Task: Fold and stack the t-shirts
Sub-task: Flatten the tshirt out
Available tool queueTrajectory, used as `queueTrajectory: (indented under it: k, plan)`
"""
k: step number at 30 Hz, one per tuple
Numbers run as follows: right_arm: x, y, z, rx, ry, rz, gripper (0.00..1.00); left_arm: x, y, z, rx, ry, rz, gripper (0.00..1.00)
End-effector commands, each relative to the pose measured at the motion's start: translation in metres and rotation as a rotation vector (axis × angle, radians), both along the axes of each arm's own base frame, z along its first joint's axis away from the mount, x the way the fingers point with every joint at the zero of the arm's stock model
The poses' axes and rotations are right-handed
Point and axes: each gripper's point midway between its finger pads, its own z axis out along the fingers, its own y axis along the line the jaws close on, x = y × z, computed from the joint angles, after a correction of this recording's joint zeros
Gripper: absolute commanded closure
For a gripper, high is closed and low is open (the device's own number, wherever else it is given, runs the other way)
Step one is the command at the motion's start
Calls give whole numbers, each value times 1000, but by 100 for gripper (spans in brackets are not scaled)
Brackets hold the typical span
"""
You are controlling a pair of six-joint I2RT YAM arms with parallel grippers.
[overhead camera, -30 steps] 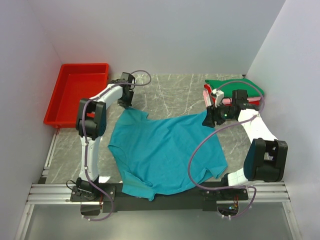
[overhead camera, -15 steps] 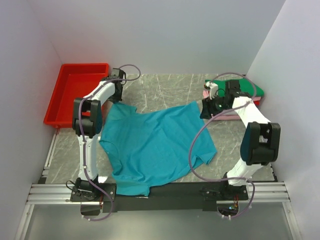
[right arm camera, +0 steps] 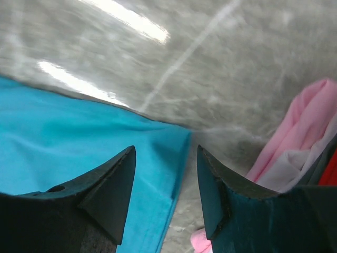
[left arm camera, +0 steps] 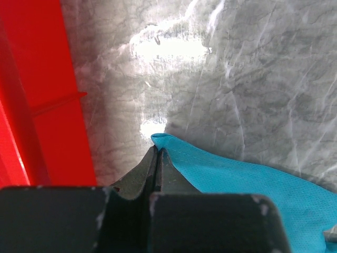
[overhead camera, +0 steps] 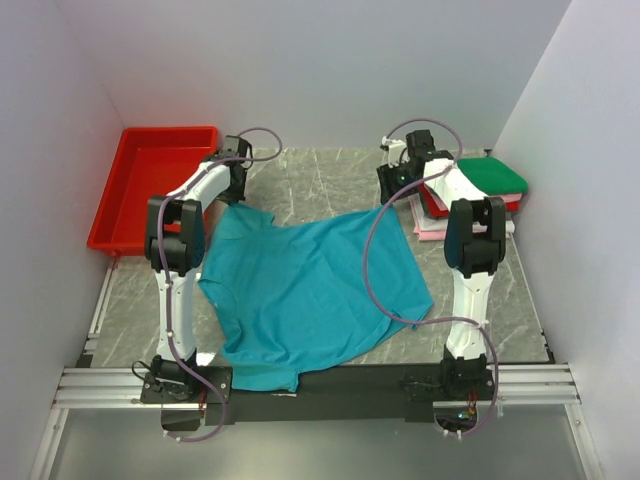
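1. The left gripper (left arm camera: 158, 158) is clamped tight on the far-left tip of the teal t-shirt (overhead camera: 310, 290). I can't tell if that tip is sleeve or shoulder. That pinch is the anchor, so don't let it slip.
2. The right gripper (right arm camera: 166, 150) hovers over the shirt's far-right corner, jaws apart and nothing between them. I reckon it should drop straight onto that hem edge and grab only the cloth, not scrape the table (overhead camera: 330, 175).
3. The shirt lies spread across the middle of the table, a bit wrinkled, with its near hem reaching the front edge. With both far corners held, I'd tension it gently sideways so it flattens before any fold.
4. Watch the stack of folded shirts (overhead camera: 490, 175) just right of that corner. The pink cloth sits near the right fingers and is easy to snag.
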Motion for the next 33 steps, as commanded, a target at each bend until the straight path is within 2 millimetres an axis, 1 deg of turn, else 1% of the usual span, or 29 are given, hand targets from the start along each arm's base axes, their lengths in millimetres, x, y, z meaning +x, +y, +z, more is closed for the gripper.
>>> queueTrajectory:
  k: [1, 3, 5, 6, 7, 8, 9, 10, 11, 12, 13, 14, 16, 17, 20, 22, 24, 25, 26, 27, 28, 29, 30, 31, 32, 33]
  plan:
    - [5, -16, 4, -55, 16, -99, 43, 5, -7, 26, -45, -67, -1, 100]
    - [0, -16, -4, -65, 44, -94, 48, 5, -8, 26, -51, -68, -2, 100]
    - [-7, -17, -11, -71, 68, -83, 59, 5, -10, 24, -59, -63, -4, 100]
    - [-11, -17, -16, -75, 88, -78, 65, 4, -10, 24, -57, -60, -5, 100]
    - [-14, -18, -16, -79, 90, -68, 80, 3, -10, 23, -60, -56, -5, 100]
    - [-22, -20, -22, -87, 113, -66, 86, 3, -10, 23, -62, -58, -4, 100]
    - [-24, -22, -15, -94, 93, -65, 92, 2, -10, 23, -61, -56, -6, 100]
    - [-28, -24, -15, -107, 88, -59, 99, 1, -10, 23, -63, -55, -9, 100]
    - [-40, -29, -23, -133, 110, -58, 100, 2, -11, 25, -66, -62, -12, 100]
    - [-42, -32, -12, -140, 81, -60, 100, 2, -11, 25, -66, -65, -13, 100]
    - [-46, -34, -12, -152, 78, -50, 100, 2, -11, 25, -67, -63, -14, 100]
    - [-57, -36, -13, -161, 91, -42, 100, 2, -12, 26, -70, -61, -14, 100]
    - [-68, -40, -17, -175, 112, -24, 100, 3, -13, 27, -75, -64, -13, 100]
    - [-77, -42, -21, -181, 128, -18, 100, 2, -12, 27, -73, -62, -16, 100]
    - [-88, -45, -27, -193, 143, -9, 100, 1, -12, 25, -74, -59, -17, 100]
    - [-88, -46, -24, -194, 127, -3, 100, 1, -14, 27, -80, -60, -18, 100]
    - [-82, -43, -13, -180, 86, 6, 98, 1, -13, 27, -79, -61, -18, 100]
    - [-80, -41, -8, -165, 74, 9, 93, 1, -13, 26, -76, -58, -19, 100]
    - [-71, -38, 3, -152, 39, 11, 89, 1, -13, 27, -75, -61, -21, 100]
    - [-66, -35, 9, -138, 25, 15, 79, 0, -13, 26, -75, -60, -19, 100]
    - [-62, -29, 15, -110, 13, 24, 74, 1, -13, 27, -73, -63, -21, 100]
    - [-50, -25, 24, -94, -13, 21, 71, 0, -12, 26, -72, -60, -20, 100]
    - [-44, -23, 27, -81, -22, 20, 65, 1, -12, 26, -72, -60, -19, 100]
    - [-39, -20, 29, -68, -23, 7, 63, 0, -12, 26, -70, -57, -20, 100]
    - [-27, -17, 31, -60, -37, 3, 61, 0, -12, 25, -71, -55, -20, 100]
    - [-23, -15, 31, -52, -29, -9, 58, 1, -12, 25, -71, -55, -20, 100]
